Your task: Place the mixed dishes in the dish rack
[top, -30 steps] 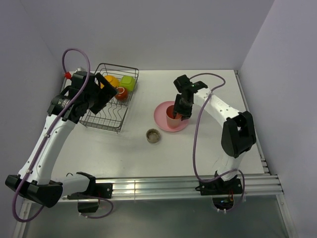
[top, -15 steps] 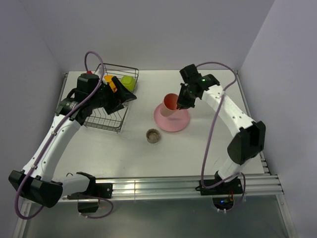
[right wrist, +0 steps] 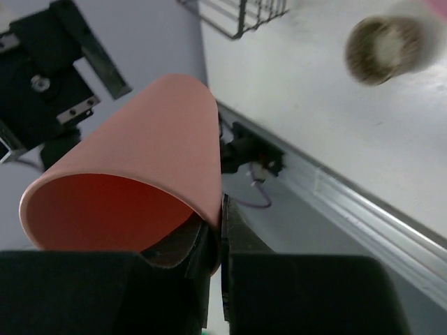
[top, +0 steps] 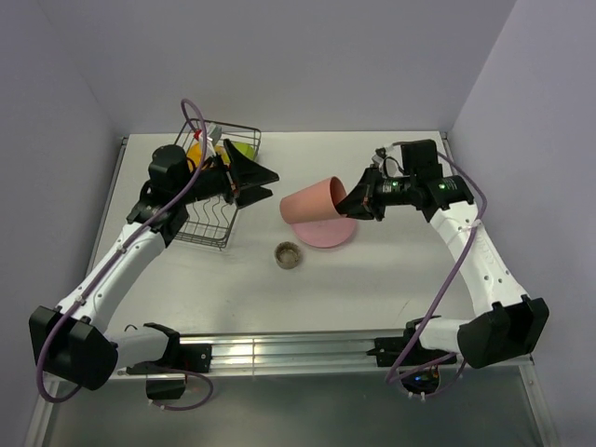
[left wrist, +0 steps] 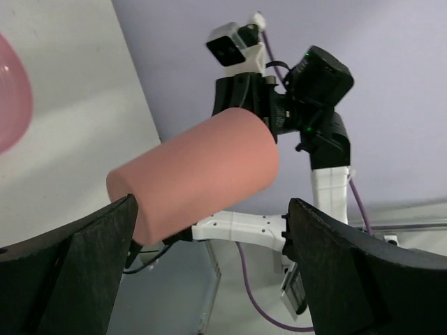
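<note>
Above the pink plate [top: 321, 235], your right gripper [top: 353, 199] clamps the pink tumbler [top: 312, 200] sideways by its rim, while your left gripper [top: 267, 184], jaws spread wide, hovers at the right edge of the dish rack [top: 200, 229].

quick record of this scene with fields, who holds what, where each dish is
right gripper: shut on the pink tumbler's rim
pink tumbler: held on its side above the table, base toward the left gripper
left gripper: open, near the tumbler's base
pink plate: on table, partly under tumbler
small dish: on table, near plate
dish rack: far left, holds yellow-green bowl
</note>
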`<move>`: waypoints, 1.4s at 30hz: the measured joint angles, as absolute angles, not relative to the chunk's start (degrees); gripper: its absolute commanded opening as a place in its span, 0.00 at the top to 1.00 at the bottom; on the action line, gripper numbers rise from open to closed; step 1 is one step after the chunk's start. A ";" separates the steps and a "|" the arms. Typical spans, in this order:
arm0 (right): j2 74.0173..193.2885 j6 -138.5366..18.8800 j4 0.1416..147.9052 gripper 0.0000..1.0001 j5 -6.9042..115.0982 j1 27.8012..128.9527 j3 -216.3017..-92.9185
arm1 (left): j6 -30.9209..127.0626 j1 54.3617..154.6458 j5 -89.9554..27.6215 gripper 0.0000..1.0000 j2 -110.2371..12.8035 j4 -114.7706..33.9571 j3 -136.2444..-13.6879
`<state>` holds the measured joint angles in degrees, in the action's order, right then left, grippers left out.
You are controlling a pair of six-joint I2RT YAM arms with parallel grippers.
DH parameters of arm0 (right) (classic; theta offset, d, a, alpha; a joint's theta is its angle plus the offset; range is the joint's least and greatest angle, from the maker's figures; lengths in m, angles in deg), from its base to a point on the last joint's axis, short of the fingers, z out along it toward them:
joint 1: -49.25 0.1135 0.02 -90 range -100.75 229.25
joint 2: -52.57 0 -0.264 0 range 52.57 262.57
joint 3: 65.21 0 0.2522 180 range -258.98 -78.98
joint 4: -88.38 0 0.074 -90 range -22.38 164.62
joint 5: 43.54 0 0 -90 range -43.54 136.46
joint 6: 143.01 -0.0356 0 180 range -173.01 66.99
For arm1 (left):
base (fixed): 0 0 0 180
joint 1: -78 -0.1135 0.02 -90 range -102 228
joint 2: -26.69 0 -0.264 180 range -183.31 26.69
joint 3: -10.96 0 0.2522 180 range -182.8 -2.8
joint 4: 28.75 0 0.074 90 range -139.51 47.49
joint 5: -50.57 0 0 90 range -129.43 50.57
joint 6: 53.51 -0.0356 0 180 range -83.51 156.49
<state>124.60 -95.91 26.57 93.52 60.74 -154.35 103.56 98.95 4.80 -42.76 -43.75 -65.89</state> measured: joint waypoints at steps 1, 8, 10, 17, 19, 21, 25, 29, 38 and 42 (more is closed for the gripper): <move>124.38 -96.94 27.79 1.00 95.65 60.91 -152.97 | 105.15 99.00 5.52 0.04 -42.76 -41.60 -64.97; 123.90 -102.55 35.48 1.00 104.28 62.81 -150.92 | 111.62 100.27 8.10 0.05 -43.33 -33.14 -62.85; 123.60 -103.62 36.88 1.00 105.57 63.47 -150.92 | 112.48 100.97 8.41 0.05 -43.57 -32.05 -62.85; 123.51 -106.77 40.88 1.00 109.09 64.78 -151.01 | 116.17 105.25 10.74 0.06 -46.21 -25.36 -62.59; 123.57 -107.56 41.82 1.00 109.46 64.91 -151.09 | 118.36 106.19 11.79 0.06 -46.67 -21.78 -61.49; 123.71 -108.50 42.59 1.00 109.94 64.95 -151.09 | 120.87 106.52 12.38 0.06 -46.67 -17.23 -59.92; 124.23 -110.62 44.71 1.00 111.51 65.02 -151.09 | 128.06 106.58 13.21 0.07 -46.72 -3.86 -56.07; 124.27 -112.48 46.22 1.00 112.61 65.15 -151.22 | 134.99 106.60 13.02 0.08 -47.46 8.86 -51.92; 123.75 -119.69 55.18 1.00 113.22 65.17 -148.54 | 141.13 107.35 12.80 0.10 -48.64 19.20 -49.84; 123.73 -119.21 55.11 1.00 112.30 65.17 -148.47 | 139.10 107.78 12.76 0.12 -48.51 16.06 -50.30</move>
